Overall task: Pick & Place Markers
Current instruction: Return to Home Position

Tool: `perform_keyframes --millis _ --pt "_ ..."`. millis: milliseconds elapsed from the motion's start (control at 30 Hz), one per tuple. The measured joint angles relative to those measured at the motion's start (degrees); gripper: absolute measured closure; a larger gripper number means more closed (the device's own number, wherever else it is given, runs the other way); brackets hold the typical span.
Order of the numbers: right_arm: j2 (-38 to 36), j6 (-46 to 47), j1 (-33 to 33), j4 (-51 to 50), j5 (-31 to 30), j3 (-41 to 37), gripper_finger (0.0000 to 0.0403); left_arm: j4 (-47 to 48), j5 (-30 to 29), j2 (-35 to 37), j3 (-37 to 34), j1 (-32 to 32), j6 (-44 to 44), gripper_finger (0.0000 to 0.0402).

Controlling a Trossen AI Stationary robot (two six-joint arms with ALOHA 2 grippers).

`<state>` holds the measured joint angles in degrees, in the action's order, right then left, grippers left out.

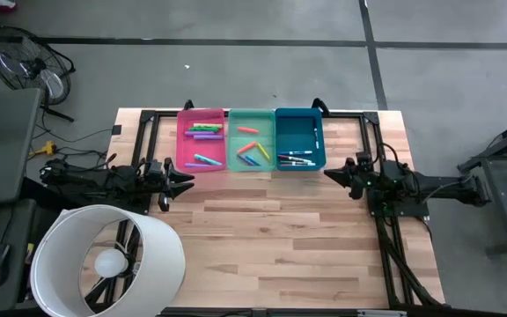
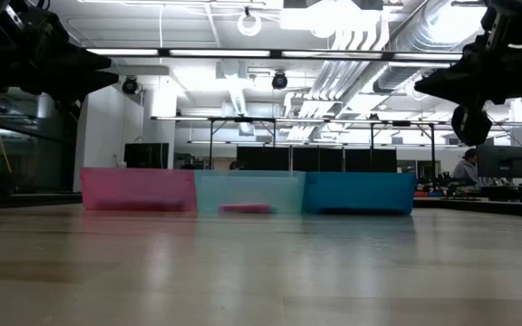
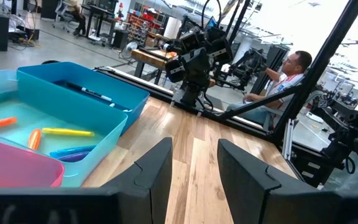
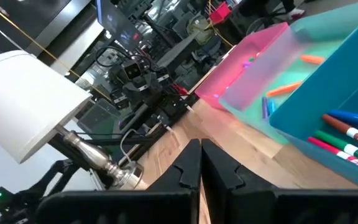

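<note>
Markers in mixed colours lie inside three bins at the table's far side: a pink bin (image 1: 202, 138), a green bin (image 1: 251, 140) and a blue bin (image 1: 299, 139). Markers show in the pink bin (image 1: 203, 129), the green bin (image 1: 255, 151) and the blue bin (image 1: 296, 159). My left gripper (image 1: 187, 180) hovers above the table just near of the pink bin, open and empty (image 3: 194, 171). My right gripper (image 1: 330, 173) hovers just near of the blue bin, shut and empty (image 4: 201, 165).
A large white lamp shade (image 1: 113, 260) overlaps the table's near left corner. Black frame rails (image 1: 148, 132) run along the table's left, far and right sides. A person (image 3: 284, 74) sits beyond the table's right side. Bare wood (image 1: 271, 238) lies near of the bins.
</note>
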<state>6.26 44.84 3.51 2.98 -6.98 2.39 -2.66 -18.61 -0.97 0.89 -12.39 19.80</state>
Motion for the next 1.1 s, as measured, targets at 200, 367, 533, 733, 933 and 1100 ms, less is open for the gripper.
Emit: perform_keyframes --millis 200,367,533,733,933,1100 --pt "0.0 -3.7 0.0 -0.1 0.0 0.0 0.0402 0.0 0.0 0.0 0.0 0.0 0.0 0.0275" --pt "0.0 -9.5 0.0 -0.1 0.0 0.0 0.0402 0.0 0.0 0.0 0.0 0.0 0.0 0.0275" --pt "0.0 -13.9 0.0 -0.1 0.0 0.0 0.0402 0.0 0.0 0.0 0.0 0.0 0.0 0.0275" --pt "0.0 -15.0 0.0 -0.1 0.1 0.0 0.0402 0.0 0.0 0.0 0.0 0.0 0.0 0.0275" --pt "0.0 -15.2 0.0 -0.1 0.1 0.0 0.0402 0.0 0.0 0.0 0.0 0.0 0.0 0.0275" --pt "0.0 -15.3 0.0 -0.1 0.1 0.0 0.0402 0.0 0.0 0.0 0.0 0.0 0.0 0.0275"
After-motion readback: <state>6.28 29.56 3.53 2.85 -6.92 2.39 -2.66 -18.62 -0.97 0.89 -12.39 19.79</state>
